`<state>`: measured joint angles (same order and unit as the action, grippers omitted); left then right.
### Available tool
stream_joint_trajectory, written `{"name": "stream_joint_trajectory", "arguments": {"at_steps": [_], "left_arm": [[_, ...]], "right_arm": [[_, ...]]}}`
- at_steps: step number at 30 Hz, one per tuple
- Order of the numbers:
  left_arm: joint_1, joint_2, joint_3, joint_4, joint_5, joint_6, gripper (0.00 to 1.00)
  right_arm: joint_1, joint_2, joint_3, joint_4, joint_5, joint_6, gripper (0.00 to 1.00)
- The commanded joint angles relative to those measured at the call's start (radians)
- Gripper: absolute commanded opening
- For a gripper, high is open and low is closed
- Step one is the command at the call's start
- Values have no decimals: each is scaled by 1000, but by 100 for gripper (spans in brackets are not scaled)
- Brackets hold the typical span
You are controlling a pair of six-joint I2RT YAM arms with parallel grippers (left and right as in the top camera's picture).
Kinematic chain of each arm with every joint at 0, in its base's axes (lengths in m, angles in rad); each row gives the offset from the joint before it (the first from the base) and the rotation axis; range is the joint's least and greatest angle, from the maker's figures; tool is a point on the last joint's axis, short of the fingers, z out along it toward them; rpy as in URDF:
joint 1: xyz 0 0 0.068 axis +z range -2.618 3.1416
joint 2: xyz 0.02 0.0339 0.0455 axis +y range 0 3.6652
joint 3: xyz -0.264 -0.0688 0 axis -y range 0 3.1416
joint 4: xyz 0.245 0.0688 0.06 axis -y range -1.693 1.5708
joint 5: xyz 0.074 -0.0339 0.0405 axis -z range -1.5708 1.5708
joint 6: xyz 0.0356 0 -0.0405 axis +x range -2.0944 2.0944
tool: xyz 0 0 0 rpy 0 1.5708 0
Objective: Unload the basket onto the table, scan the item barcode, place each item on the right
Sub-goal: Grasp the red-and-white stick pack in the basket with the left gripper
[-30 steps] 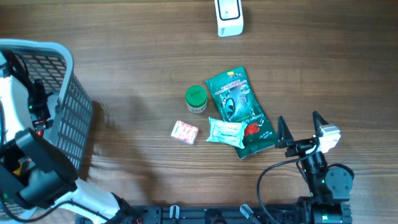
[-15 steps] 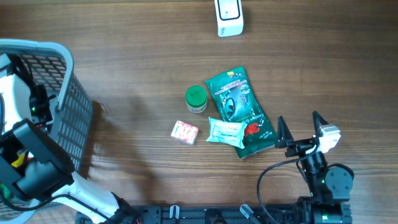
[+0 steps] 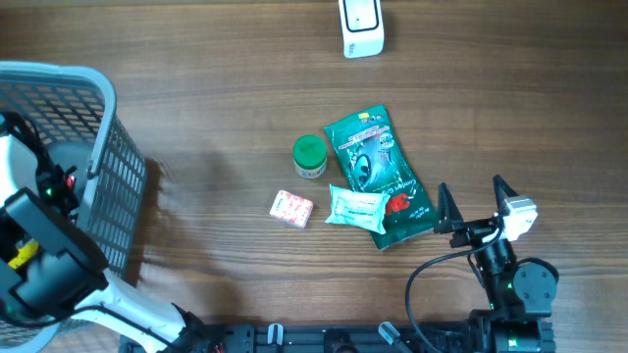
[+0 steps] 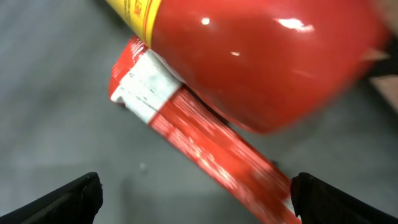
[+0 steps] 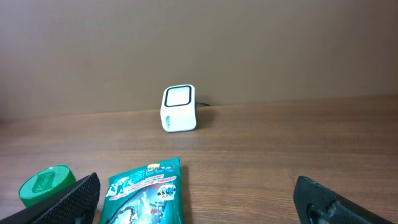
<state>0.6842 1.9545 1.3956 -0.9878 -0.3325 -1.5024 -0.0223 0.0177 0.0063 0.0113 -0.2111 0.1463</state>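
1. The left pincer (image 4: 199,196) hangs inside the basket (image 3: 118,176) with its fingers spread wide and nothing between them.
2. Directly beneath it, between the two fingertips, lies a flat red packet (image 4: 199,137) with a white end. It runs slantwise across the grey basket floor.
3. Just beyond that packet, and partly over it, sits a glossy red bottle (image 4: 261,56) with a yellow label. A yellow item can also be made out in the basket. The wrist view is close and blurred, so anything else in there cannot be told.
4. No barcode shows on either red thing.
5. My judgement is that the task has barely begun. No item is gripped or lifted, and none has been presented for reading. Picking one, carrying it across and turning its code toward the reader all remain.
6. Well away from the left pincer, out over the bench (image 3: 196,88), the right pincer (image 3: 473,204) is held up, also spread and holding nothing.
7. Just ahead of the right pincer lies a green pouch (image 3: 378,172), with a white packet (image 3: 355,208) overlapping its near edge.
8. Further to that pincer's left are a pink box (image 3: 291,208) and a green-lidded jar (image 3: 310,155), the jar close beside the pouch.
9. Farthest ahead of the right pincer stands the white scanner (image 3: 361,27), its window facing that pincer and well apart from every item.
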Motion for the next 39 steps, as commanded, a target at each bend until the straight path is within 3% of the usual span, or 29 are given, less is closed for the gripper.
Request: {"name": "stream_joint_trajectory", "arguments": {"at_steps": [1, 5, 9, 12, 15, 25, 39], "left_arm": [[19, 38, -54, 8, -24, -43, 86], [27, 39, -97, 5, -20, -81, 66], [26, 39, -119, -5, -20, -76, 25], [25, 39, -119, -23, -20, -76, 4], [25, 37, -118, -36, -4, -71, 4], [0, -50, -95, -39, 162, 119, 4], [-200, -484, -1, -20, 151, 378, 4]], "right_arm": [[5, 0, -1, 3, 8, 13, 100], [5, 0, -1, 3, 8, 13, 100], [5, 0, -1, 3, 8, 13, 100], [5, 0, -1, 3, 8, 13, 100], [5, 0, -1, 3, 8, 13, 100], [5, 0, -1, 3, 8, 13, 100], [5, 0, -1, 3, 8, 13, 100]]}}
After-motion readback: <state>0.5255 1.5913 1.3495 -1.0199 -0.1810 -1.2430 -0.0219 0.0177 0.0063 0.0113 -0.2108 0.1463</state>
